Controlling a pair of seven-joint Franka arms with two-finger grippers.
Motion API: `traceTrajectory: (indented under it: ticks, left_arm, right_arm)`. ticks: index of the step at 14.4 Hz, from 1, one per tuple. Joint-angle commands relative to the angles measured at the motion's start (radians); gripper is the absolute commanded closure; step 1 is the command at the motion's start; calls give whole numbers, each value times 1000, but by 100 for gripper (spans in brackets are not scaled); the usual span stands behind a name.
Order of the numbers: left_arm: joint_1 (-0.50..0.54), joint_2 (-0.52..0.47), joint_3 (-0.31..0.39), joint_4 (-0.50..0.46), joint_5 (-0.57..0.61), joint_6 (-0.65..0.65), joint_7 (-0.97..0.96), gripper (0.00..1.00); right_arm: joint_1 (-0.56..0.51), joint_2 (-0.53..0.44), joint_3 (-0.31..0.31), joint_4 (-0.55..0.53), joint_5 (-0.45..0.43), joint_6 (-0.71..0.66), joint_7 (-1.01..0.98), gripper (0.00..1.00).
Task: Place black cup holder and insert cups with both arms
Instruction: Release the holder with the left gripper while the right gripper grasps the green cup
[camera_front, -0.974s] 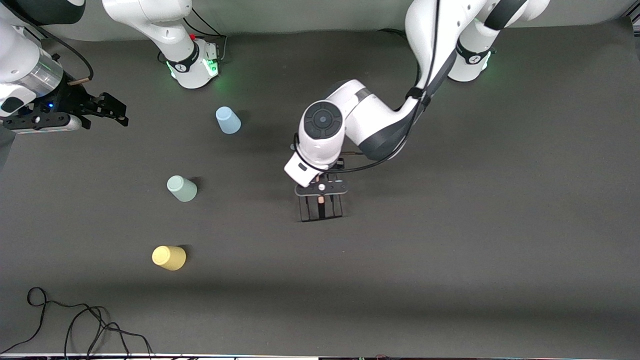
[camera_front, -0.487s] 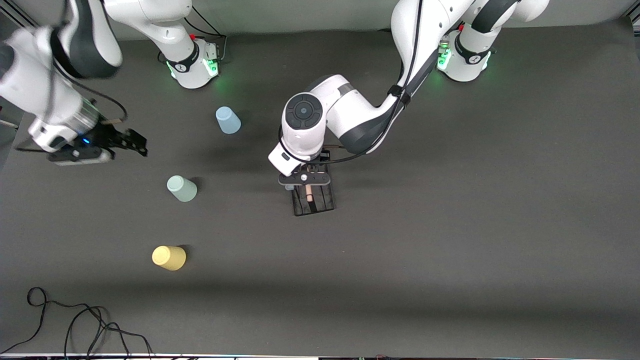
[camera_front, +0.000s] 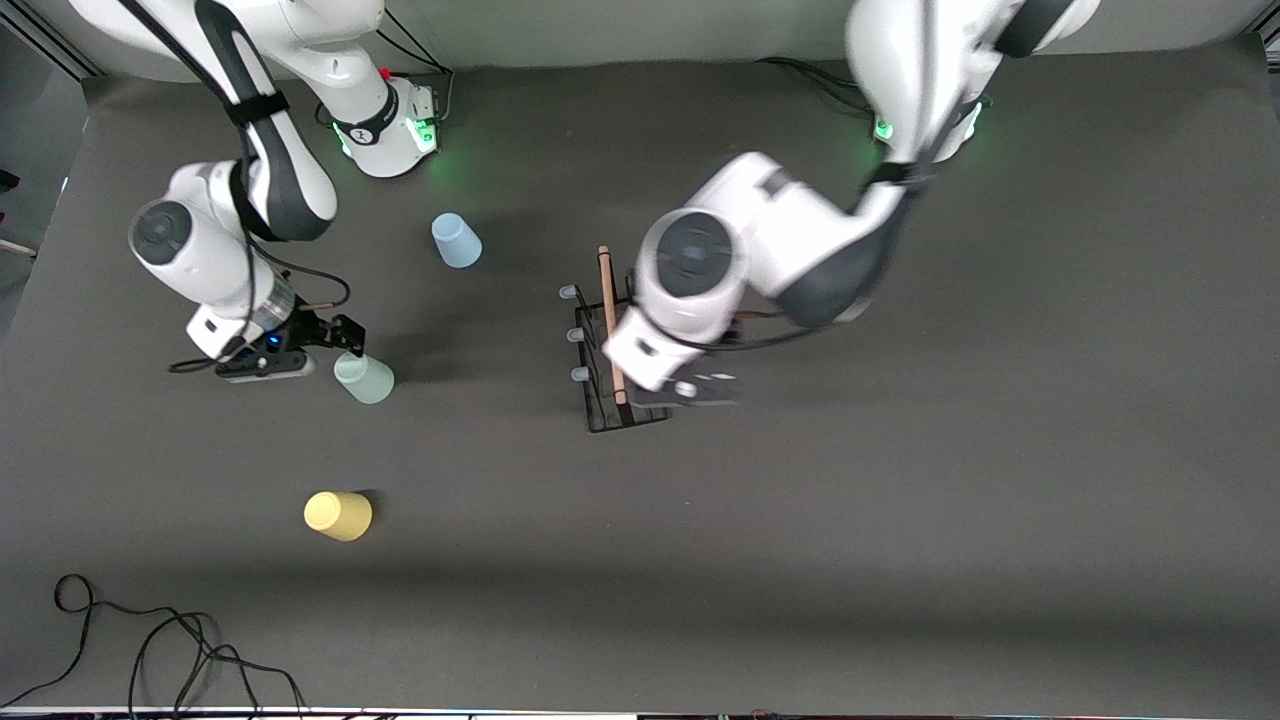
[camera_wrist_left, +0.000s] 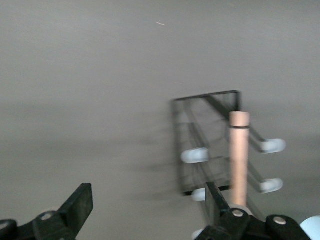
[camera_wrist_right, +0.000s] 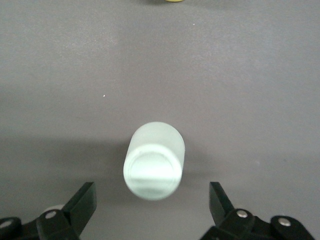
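The black cup holder (camera_front: 608, 372) stands mid-table, its wooden rod (camera_front: 610, 320) on top and pale-tipped pegs (camera_front: 577, 335) sticking out sideways. My left gripper (camera_front: 690, 390) hovers open just beside it, toward the left arm's end, holding nothing; in the left wrist view the holder (camera_wrist_left: 210, 145) lies off to one side of the left gripper (camera_wrist_left: 148, 207). The mint green cup (camera_front: 365, 378) stands on the table, with my open right gripper (camera_front: 345, 335) close above it. In the right wrist view that cup (camera_wrist_right: 154, 162) sits just ahead of the right gripper (camera_wrist_right: 152, 205), untouched.
The light blue cup (camera_front: 456, 241) stands nearer the robot bases, and the yellow cup (camera_front: 338, 515) nearer the front camera. A loose black cable (camera_front: 150, 640) lies at the table's front corner on the right arm's end.
My left gripper has opened, let go of the holder's rod and moved off toward the left arm's end. The right arm has swung in from the table's edge to the mint green cup.
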Motion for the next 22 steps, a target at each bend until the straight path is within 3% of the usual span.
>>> traceTrajectory:
  ticks: [1, 3, 6, 8, 10, 12, 15, 18, 19, 22]
  left_arm:
    - [113, -110, -2, -28, 0, -180, 171, 0]
    - [208, -164, 0, -32, 11, -257, 293, 0]
    - [346, -227, 1, -43, 63, -331, 475, 0]
    - [435, -276, 0, -81, 81, -341, 578, 0]
    - [506, -332, 0, -141, 81, -318, 624, 1]
    - [572, -348, 0, -149, 81, -298, 683, 1]
    - [649, -354, 0, -179, 78, -258, 683, 2]
    - [663, -476, 0, -396, 72, -88, 700, 2]
    - [663, -521, 0, -478, 71, -33, 700, 2]
    - [663, -622, 0, -657, 71, 72, 700, 2]
  right_arm:
    - [14, 84, -7, 7, 25, 92, -2, 0]
    - [14, 113, -7, 7, 25, 114, -1, 2]
    - [16, 132, -7, 7, 25, 117, -1, 47]
    - [14, 109, -7, 13, 26, 96, 10, 71]
    - [16, 31, -3, 39, 26, -2, 30, 75]
    - [19, -55, -2, 114, 26, -192, 36, 75]
    - [19, -114, -3, 357, 23, -574, 77, 79]
    - [19, -109, -3, 588, 14, -850, 146, 83]
    - [19, -112, 1, 631, 14, -903, 181, 89]
    - [126, -104, 6, 700, 18, -989, 489, 89]
